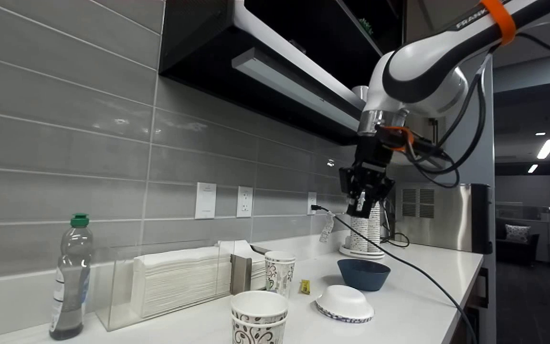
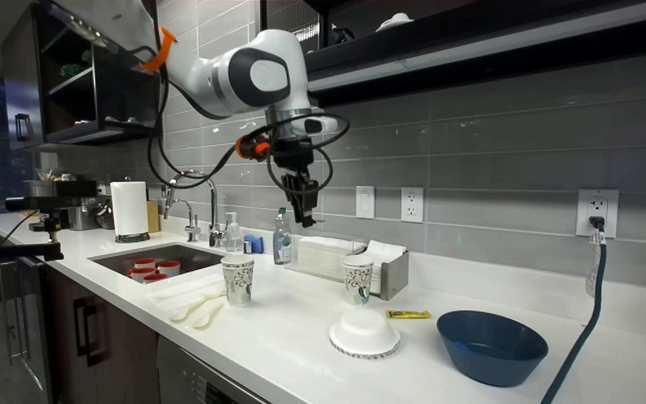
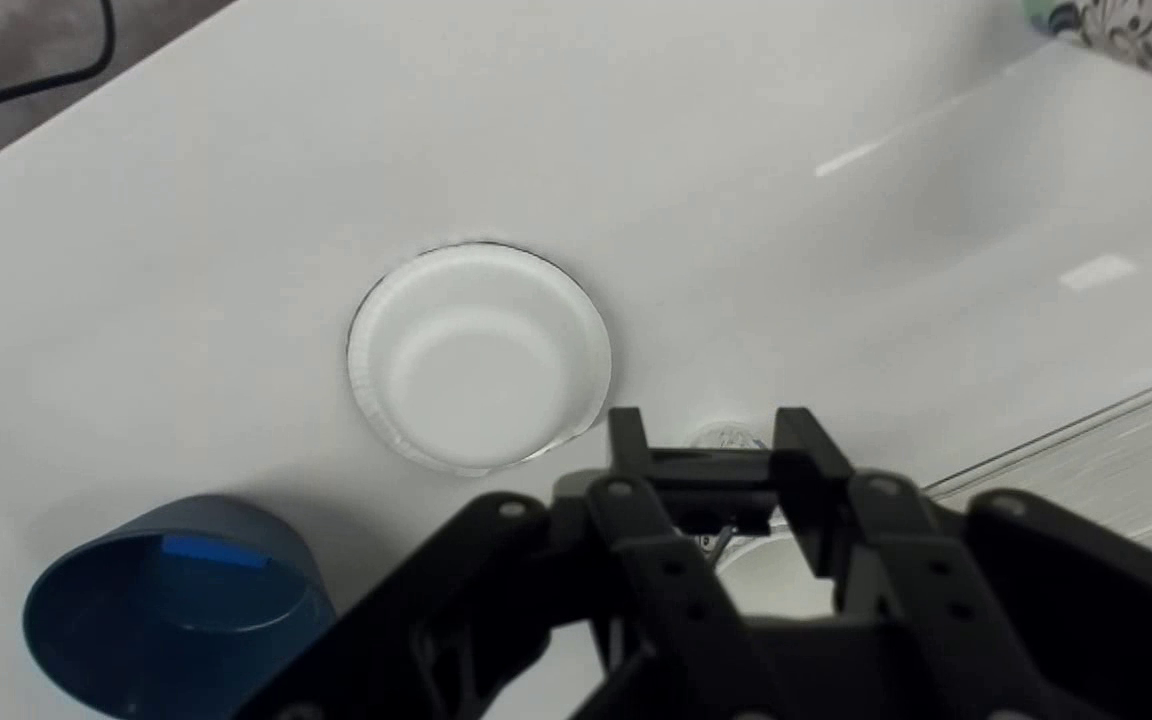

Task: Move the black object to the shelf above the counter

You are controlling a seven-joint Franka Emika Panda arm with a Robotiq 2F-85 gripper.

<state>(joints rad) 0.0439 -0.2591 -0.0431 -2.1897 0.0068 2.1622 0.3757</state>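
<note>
My gripper (image 1: 362, 206) points down and hangs high above the white counter (image 1: 413, 301); it also shows in an exterior view (image 2: 304, 216). In the wrist view its fingers are apart, with the small black object (image 3: 715, 470) spanning the space between them. A thin metallic bit sticks out from the object. In both exterior views the object is hard to tell from the black fingers. The dark shelf (image 1: 198, 59) hangs on the tiled wall above the counter, and the gripper is below shelf height. Its long front also shows in an exterior view (image 2: 469, 42).
Below are an upturned white paper bowl stack (image 2: 364, 334), a blue bowl (image 2: 491, 348), paper cups (image 2: 238, 279), a napkin holder (image 2: 393, 275) and a yellow packet (image 2: 408, 314). A black cable (image 1: 413, 267) crosses the counter. A white item (image 2: 395, 21) sits on the shelf.
</note>
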